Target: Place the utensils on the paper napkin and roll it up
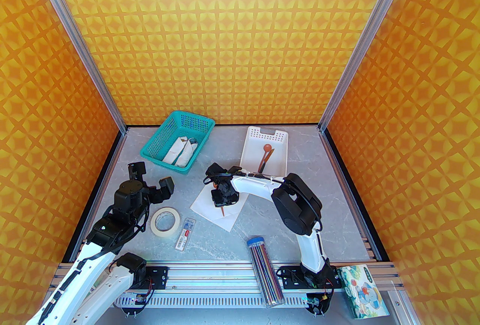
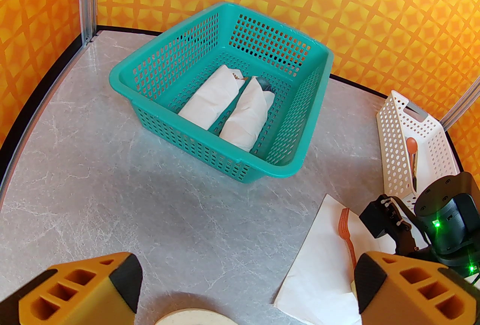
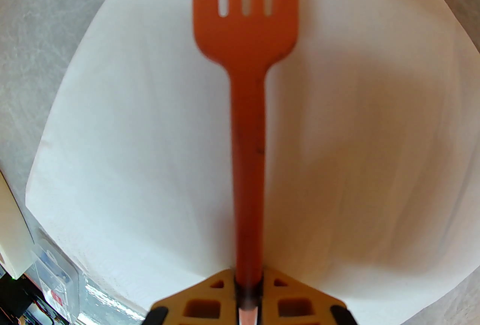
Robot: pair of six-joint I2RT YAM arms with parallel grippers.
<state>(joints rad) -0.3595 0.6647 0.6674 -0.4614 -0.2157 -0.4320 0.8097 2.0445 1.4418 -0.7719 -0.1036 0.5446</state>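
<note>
Right end effector: clamped on fork handle, over paper napkin, mid-bench. Left end effector: gaped empty, near left. Spoon, knife: unfetched in far tray; 1 of 3 nearly down, rolling undone.

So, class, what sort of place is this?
Likely a robot test cell: patterned orange walls enclose the table, and the right gripper holds an orange fork over a paper napkin.

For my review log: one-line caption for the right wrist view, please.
Right gripper shut on the orange fork, tines pointing away, over the white paper napkin.
</note>
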